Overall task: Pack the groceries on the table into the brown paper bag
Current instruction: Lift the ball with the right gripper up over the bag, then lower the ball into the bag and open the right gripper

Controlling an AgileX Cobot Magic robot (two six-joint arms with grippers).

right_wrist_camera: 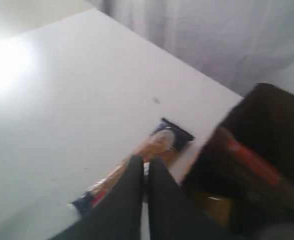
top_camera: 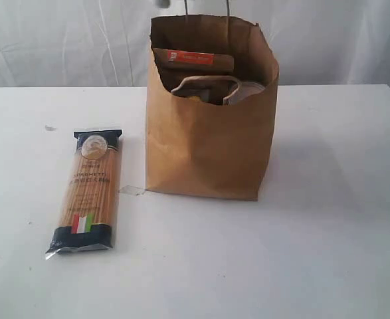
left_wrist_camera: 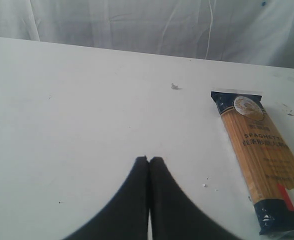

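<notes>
The brown paper bag (top_camera: 208, 143) stands upright mid-table. A brown pouch with an orange label (top_camera: 193, 60) leans inside it against the back wall, and other goods below the rim are hard to make out. The spaghetti packet (top_camera: 88, 193) lies flat on the white table (top_camera: 327, 219), left of the bag. My left gripper (left_wrist_camera: 148, 160) hovers shut and empty over bare table, with the spaghetti packet (left_wrist_camera: 262, 155) off to its side. My right gripper (right_wrist_camera: 145, 162) is shut and empty, high above the spaghetti packet (right_wrist_camera: 163, 139) and beside the bag's (right_wrist_camera: 272, 115) open mouth, where the pouch (right_wrist_camera: 252, 167) shows blurred.
A small scrap (top_camera: 50, 127) lies on the table beyond the spaghetti and also shows as a scrap (left_wrist_camera: 175, 86) in the left wrist view. A bit of clear film (top_camera: 131, 191) sits at the bag's lower left corner. White curtain (top_camera: 62, 40) hangs behind the table.
</notes>
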